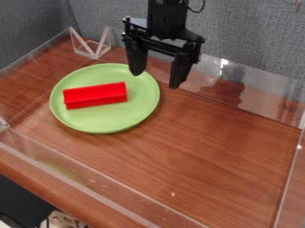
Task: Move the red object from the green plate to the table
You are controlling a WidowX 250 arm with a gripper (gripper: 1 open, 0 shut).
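Note:
A small bright red block [95, 95] lies flat on the round lime-green plate [125, 120], left of the plate's middle. The plate rests on the reddish-brown wood-grain table [215, 160], toward the back left. My black gripper [160, 71] hangs pointing down over the plate's far right rim, up and to the right of the red block. Its two fingers stand wide apart, open, with nothing between them. It does not touch the block.
Low clear acrylic walls [71, 191] edge the table on all sides. Their edges meet in a small white V at the back left corner. Bare wood stretches to the right of and in front of the plate.

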